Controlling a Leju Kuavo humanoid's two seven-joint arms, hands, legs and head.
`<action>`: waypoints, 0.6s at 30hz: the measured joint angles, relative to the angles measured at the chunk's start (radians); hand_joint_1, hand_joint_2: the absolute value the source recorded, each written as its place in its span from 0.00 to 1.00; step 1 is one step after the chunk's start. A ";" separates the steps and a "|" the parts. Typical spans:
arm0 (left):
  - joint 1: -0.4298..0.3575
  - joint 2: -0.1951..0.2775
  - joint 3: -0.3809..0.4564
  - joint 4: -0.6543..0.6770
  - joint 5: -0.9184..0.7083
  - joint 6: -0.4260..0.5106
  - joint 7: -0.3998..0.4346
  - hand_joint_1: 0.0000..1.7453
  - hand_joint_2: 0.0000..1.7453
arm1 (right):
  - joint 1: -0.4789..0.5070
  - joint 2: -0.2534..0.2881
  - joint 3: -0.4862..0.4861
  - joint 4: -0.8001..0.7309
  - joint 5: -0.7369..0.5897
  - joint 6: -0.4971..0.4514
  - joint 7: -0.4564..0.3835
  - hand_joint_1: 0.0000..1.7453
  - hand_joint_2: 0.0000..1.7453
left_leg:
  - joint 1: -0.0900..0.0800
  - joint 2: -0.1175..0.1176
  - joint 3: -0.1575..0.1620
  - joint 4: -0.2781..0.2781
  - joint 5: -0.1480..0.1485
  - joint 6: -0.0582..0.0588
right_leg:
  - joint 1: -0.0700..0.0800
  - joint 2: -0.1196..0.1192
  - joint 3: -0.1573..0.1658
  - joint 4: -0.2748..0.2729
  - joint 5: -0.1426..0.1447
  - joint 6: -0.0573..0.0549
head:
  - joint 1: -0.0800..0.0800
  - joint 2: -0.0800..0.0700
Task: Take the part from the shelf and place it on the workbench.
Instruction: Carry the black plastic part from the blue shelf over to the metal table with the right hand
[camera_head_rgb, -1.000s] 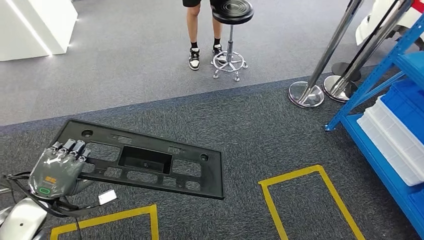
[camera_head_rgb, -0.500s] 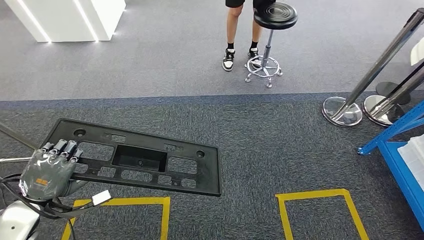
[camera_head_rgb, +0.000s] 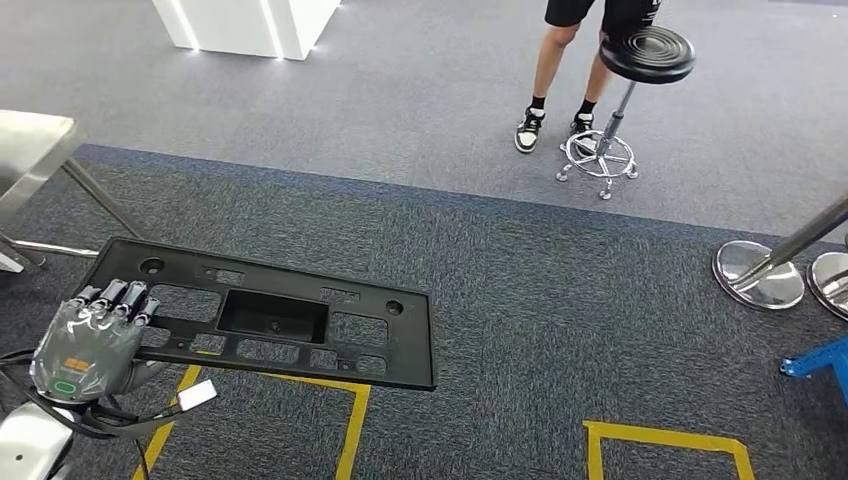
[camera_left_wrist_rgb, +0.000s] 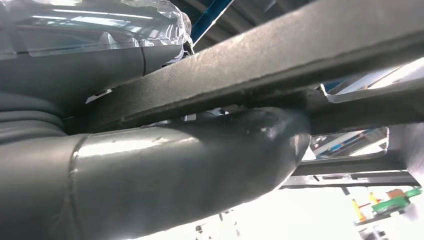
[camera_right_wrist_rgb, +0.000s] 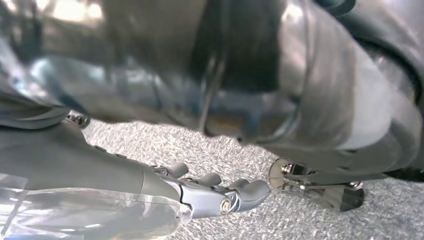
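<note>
The part (camera_head_rgb: 280, 320) is a long flat black plastic panel with a rectangular well and several cut-outs. It is held level above the carpet at the lower left of the head view. My left hand (camera_head_rgb: 90, 345) grips its left end, fingers curled over the top edge. In the left wrist view the thumb (camera_left_wrist_rgb: 175, 170) presses up under a bar of the part (camera_left_wrist_rgb: 280, 55). My right hand (camera_right_wrist_rgb: 200, 192) hangs over the carpet with its fingers loosely apart and nothing in it.
A steel table corner (camera_head_rgb: 30, 150) stands at the left edge. Yellow tape (camera_head_rgb: 350, 420) marks boxes on the carpet. A person's legs (camera_head_rgb: 550, 70) and a black stool (camera_head_rgb: 640, 60) are far ahead. Chrome post bases (camera_head_rgb: 757, 275) and a blue shelf foot (camera_head_rgb: 820, 360) lie right.
The camera has turned left: stool, person and posts slid right, the blue shelf mostly left the picture, and the steel table came in. My left hand still holds the part.
</note>
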 joint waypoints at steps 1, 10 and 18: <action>0.002 0.000 0.004 0.000 0.000 0.003 -0.001 1.00 0.00 | 0.000 0.000 0.001 0.000 0.000 0.000 0.000 0.00 0.00 | 0.002 -0.011 0.002 -0.005 0.003 0.006 | -0.002 0.021 -0.006 0.020 -0.015 0.004 | 0.000 0.000; 0.042 -0.031 0.066 0.000 -0.001 0.033 -0.057 1.00 0.00 | 0.015 0.000 0.006 -0.010 0.000 0.012 -0.001 0.00 0.00 | 0.000 -0.132 -0.001 0.003 0.004 0.016 | -0.011 0.164 -0.070 0.084 0.010 -0.002 | 0.000 0.000; 0.068 -0.047 0.114 0.000 0.002 0.044 -0.073 1.00 0.00 | 0.019 0.000 0.020 -0.022 0.000 0.014 0.000 0.00 0.00 | 0.008 -0.088 -0.062 0.109 -0.056 -0.026 | -0.008 0.126 -0.021 -0.019 0.040 -0.036 | 0.000 0.000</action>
